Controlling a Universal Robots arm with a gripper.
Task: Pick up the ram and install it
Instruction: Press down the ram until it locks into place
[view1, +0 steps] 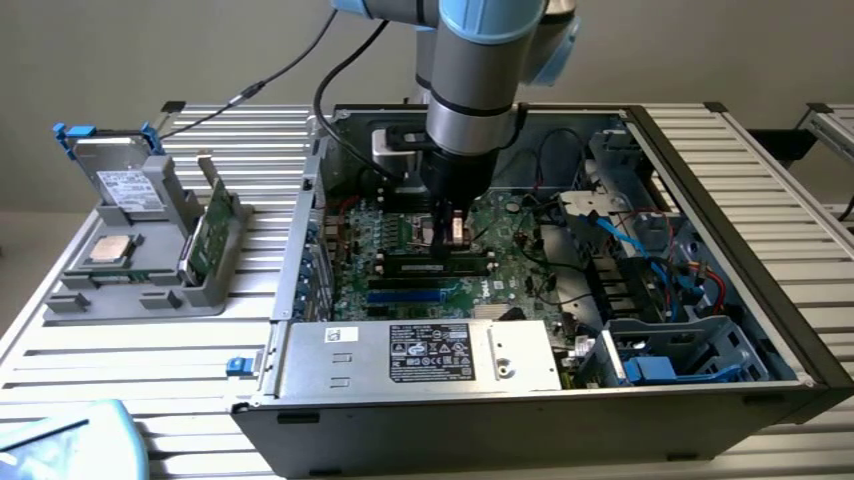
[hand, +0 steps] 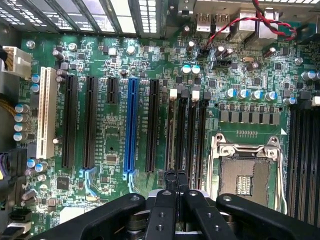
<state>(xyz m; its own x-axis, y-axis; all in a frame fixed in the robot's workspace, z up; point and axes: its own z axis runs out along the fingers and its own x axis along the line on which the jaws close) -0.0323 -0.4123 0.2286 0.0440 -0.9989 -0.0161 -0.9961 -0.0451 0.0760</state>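
Ram standing edge-up in a black slot on the motherboard, inside the open computer case, right under the gripper. Gripper fingers pressed together, tips down at the ram's top edge; contact likely, though hard to confirm. Not clear whether fully seated.

From the wrist view: gripper closed above the row of black memory slots, between a blue expansion slot and the metal-framed CPU socket; a white slot well apart on the same green motherboard.

Case lying on its side on a table of ribbed aluminium slats, silver power supply with a black label along its near edge. On the exterior view's left, a grey holder tray on the same table, carrying a hard drive at its far end, a processor chip lying flat, and a wider green card standing upright. Plain beige wall behind.
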